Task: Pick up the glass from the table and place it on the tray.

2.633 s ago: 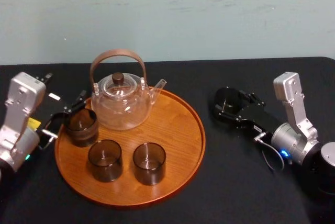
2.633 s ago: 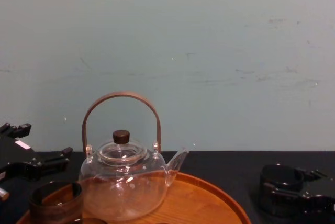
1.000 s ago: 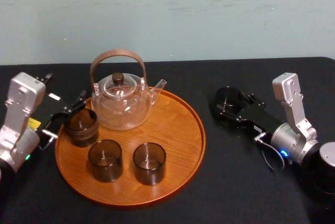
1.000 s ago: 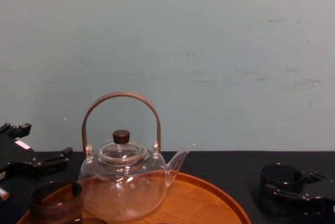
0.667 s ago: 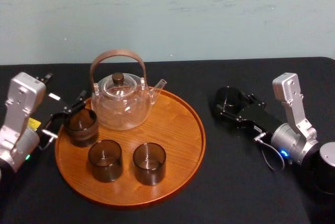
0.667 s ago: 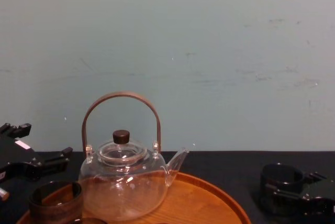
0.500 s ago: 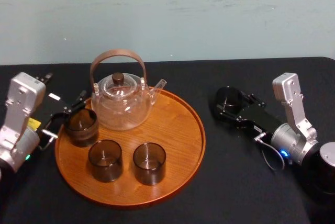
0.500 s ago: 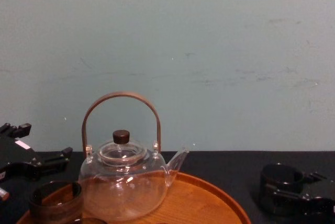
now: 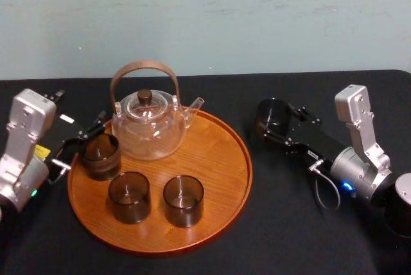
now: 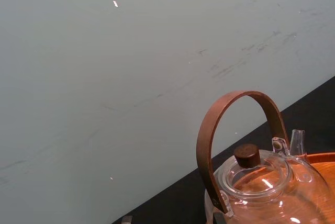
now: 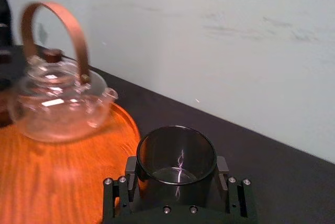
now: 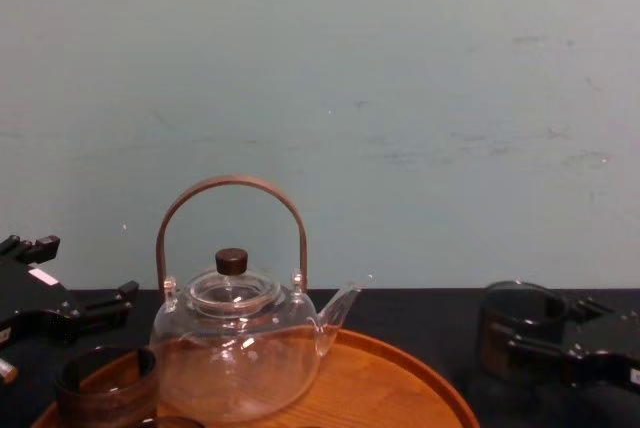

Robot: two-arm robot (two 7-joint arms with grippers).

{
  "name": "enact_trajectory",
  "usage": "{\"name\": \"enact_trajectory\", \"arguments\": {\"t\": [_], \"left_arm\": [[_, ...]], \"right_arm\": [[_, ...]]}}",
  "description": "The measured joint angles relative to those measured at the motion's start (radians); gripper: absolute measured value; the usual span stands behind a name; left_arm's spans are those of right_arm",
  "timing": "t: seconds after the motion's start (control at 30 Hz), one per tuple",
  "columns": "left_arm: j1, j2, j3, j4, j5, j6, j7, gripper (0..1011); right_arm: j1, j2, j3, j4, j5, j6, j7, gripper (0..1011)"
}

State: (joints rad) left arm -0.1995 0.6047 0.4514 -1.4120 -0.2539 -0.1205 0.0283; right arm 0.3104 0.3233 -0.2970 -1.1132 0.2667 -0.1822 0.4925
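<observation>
Free room: the right edge of the tray (image 9: 221, 150) lies bare and is open to the right gripper (image 9: 279, 124), which clasps the glass (image 9: 270, 115) just beside the rim. Obstacles: teapot (image 9: 149, 128) at back left; three other glasses (image 9: 129, 196) along left and front; left gripper (image 9: 80, 141) at the left rim.

light: even, soft | shadows: faint | glare: glints on teapot (image 9: 149, 132)
</observation>
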Motion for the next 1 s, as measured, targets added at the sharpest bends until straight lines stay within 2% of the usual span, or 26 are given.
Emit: {"name": "enact_trajectory", "arguments": {"t": [0.2, 0.43, 0.67, 1.0], "left_arm": [[0.000, 0.000, 0.000, 0.000, 0.000, 0.000, 0.000, 1001], [0.000, 0.000, 0.000, 0.000, 0.000, 0.000, 0.000, 1001], [0.000, 0.000, 0.000, 0.000, 0.000, 0.000, 0.000, 1001], [0.000, 0.000, 0.000, 0.000, 0.000, 0.000, 0.000, 1001]], "right_arm": [[-0.023, 0.004, -0.021, -0.069, 0.009, 0.001, 0.018, 895], [-0.022, -0.006, -0.050, -0.090, 0.019, -0.001, 0.034, 895], [0.008, -0.030, -0.093, -0.058, 0.017, -0.006, 0.047, 896], [0.054, -0.063, -0.132, 0.014, 0.011, -0.020, 0.060, 895]]}}
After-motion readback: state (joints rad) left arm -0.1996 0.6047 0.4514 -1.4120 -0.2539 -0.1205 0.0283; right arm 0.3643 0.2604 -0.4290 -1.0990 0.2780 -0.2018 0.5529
